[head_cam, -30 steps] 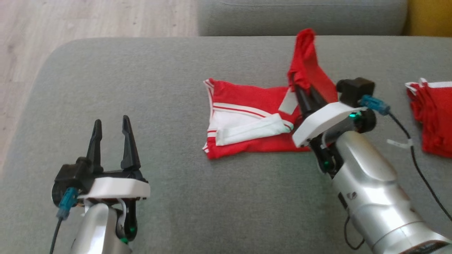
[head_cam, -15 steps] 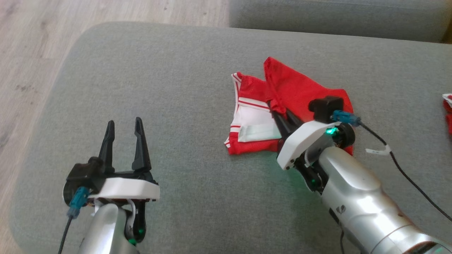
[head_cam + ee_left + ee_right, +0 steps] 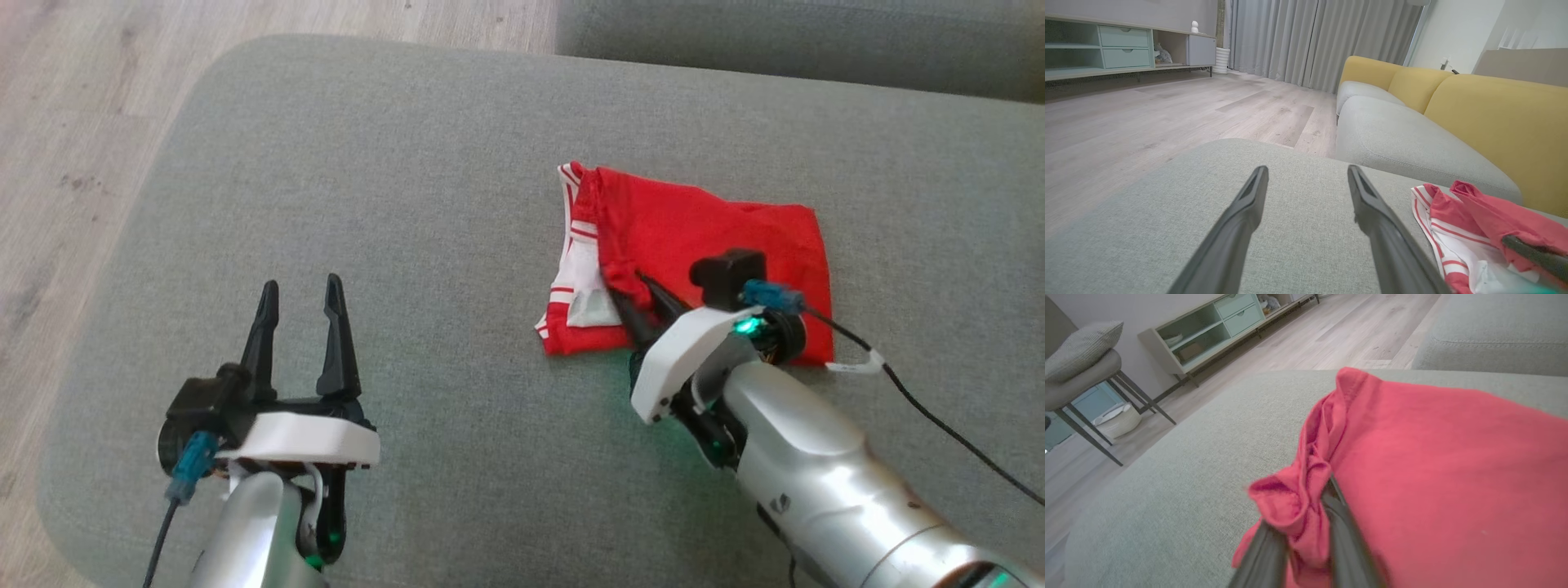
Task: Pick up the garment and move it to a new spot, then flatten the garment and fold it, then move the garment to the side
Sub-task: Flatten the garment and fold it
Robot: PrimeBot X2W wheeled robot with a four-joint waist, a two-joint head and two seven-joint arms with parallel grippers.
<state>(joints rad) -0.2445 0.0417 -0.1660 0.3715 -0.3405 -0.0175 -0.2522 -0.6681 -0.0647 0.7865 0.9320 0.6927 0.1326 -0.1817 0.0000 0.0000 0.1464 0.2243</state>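
On the grey cushion [image 3: 408,163] the right gripper [image 3: 627,286], opening to let go of the garment [image 3: 718,229], has laid its red half over the white, so the fold looks nearly done; left gripper [image 3: 301,283] waits, fingers apart.

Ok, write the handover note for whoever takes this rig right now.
Grippers: left gripper open and empty above the cushion, apart from the garment; right gripper opening to let go of a bunched red edge of it.
Garment: lies on the cushion, red half drawn across the striped white part.
Done: fold mostly laid over.
Left: release, probably smooth and finish the fold, then move it to the side.
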